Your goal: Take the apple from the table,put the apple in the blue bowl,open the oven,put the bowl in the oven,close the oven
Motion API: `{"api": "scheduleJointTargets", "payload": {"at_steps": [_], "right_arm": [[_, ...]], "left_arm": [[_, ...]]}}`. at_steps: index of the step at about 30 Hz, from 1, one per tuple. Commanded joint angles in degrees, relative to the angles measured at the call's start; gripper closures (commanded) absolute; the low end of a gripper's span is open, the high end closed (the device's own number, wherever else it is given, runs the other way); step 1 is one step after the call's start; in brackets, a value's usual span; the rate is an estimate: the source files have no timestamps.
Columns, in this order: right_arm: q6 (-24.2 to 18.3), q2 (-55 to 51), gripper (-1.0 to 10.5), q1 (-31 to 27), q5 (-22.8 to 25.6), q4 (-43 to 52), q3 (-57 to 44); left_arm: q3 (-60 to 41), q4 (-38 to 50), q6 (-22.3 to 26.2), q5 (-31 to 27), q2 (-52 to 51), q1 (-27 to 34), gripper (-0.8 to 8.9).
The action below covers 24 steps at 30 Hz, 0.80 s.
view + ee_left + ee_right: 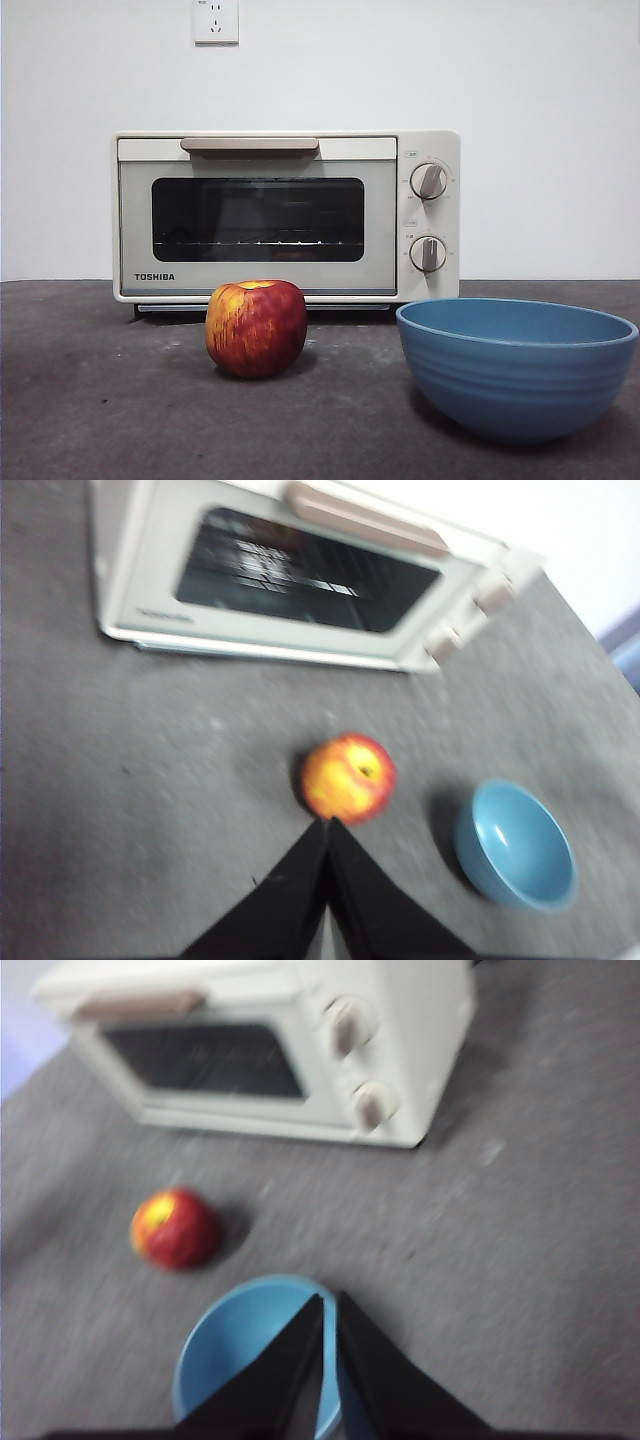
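Note:
The apple stands on the table in front of the oven, whose door is closed. To its right sits the empty blue bowl. In the left wrist view my left gripper is shut, high above the table with its tips just short of the apple; the blue bowl and oven also show there. My right gripper is shut and hovers over the blue bowl, with the apple and oven beyond. Neither gripper appears in the front view.
A white wall with a socket rises behind the oven. The oven's two knobs sit on its right side, and a beige handle runs along the door's top.

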Motion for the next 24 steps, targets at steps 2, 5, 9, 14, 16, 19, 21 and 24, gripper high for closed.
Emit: {"api": "scheduleJointTargets", "payload": {"at_steps": [2, 5, 9, 14, 16, 19, 21, 24], "right_arm": [[-5.7, 4.0, 9.4, 4.6, -0.1, -4.8, 4.7], [-7.7, 6.6, 9.4, 8.5, 0.8, -8.0, 7.4], [-8.0, 8.0, 9.4, 12.9, 2.3, -8.7, 8.2], [-8.0, 8.7, 9.4, 16.2, 3.7, -8.8, 8.2], [-8.0, 8.8, 9.4, 16.8, 3.7, -8.7, 8.2], [-8.0, 8.7, 9.3, 17.0, 3.7, -8.0, 8.2], [-7.7, 8.7, 7.9, 17.0, 3.7, -7.6, 8.2], [-5.3, 8.8, 4.6, 17.0, 4.2, -7.6, 8.2]], "left_arm": [[3.9, -4.4, 4.8, 0.4, 2.1, -2.5, 8.06], [5.6, -7.5, 6.2, 0.4, 3.1, -4.5, 8.06], [6.0, -8.7, 6.7, 0.4, 3.4, -6.3, 8.06], [6.0, -8.5, 6.7, 0.4, 3.4, -6.5, 8.06], [6.0, -8.5, 6.7, 0.4, 3.4, -6.5, 8.06], [6.0, -8.5, 6.7, 0.4, 3.4, -6.5, 8.06], [6.0, -8.5, 6.7, 0.4, 3.4, -6.5, 8.06], [6.0, -8.5, 6.6, 0.4, 3.4, -6.5, 8.06]]}}
